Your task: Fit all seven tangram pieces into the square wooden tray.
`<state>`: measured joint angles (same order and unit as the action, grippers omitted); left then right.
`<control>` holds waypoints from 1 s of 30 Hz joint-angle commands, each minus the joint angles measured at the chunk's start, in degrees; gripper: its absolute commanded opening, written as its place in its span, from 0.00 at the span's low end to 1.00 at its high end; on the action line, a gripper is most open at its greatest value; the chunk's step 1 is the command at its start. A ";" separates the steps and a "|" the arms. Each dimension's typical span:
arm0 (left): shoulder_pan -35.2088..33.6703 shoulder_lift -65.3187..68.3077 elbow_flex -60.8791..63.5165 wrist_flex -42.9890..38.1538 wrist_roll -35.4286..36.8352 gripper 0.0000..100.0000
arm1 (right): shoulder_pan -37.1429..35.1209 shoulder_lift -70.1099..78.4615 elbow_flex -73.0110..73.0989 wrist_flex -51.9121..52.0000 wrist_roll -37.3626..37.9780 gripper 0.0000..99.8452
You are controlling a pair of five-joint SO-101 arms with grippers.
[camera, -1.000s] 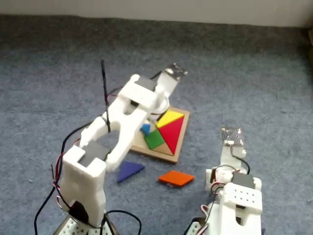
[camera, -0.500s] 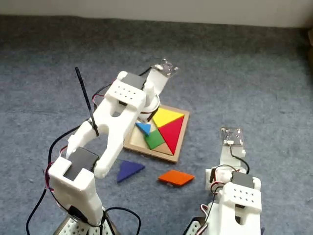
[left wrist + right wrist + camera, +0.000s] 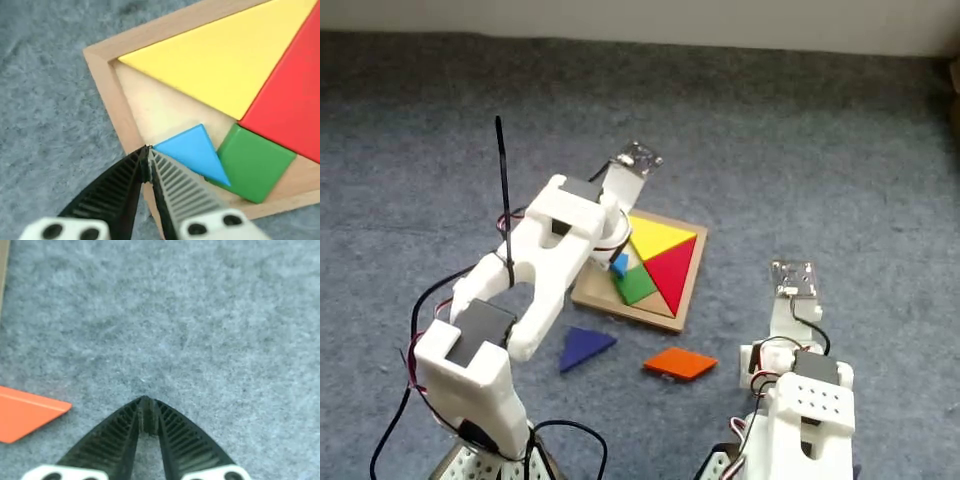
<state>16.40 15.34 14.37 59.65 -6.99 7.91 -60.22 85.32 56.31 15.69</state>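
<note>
The square wooden tray lies on the carpet and holds a yellow triangle, a red triangle, a green square and a small light blue triangle. A dark blue triangle and an orange parallelogram lie on the carpet in front of it. My left gripper is shut with nothing in it, its tips at the tray's rim beside a corner of the light blue triangle. My right gripper is shut over bare carpet, right of the orange parallelogram.
The left arm hangs over the tray's left side and hides part of it. A black cable stands up beside it. The right arm stays at the front right. Blue-grey carpet lies open behind and to the right.
The left arm has swung leftward across the tray, bringing its wrist over the tray's left edge. The right arm and the loose pieces have not moved.
</note>
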 commanded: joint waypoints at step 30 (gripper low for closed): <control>3.47 -2.95 -7.34 11.78 -4.48 0.02 | 1.54 -0.75 0.04 -1.36 0.44 0.00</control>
<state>19.03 15.34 6.64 70.81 -11.30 7.91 -60.22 85.32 56.31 15.69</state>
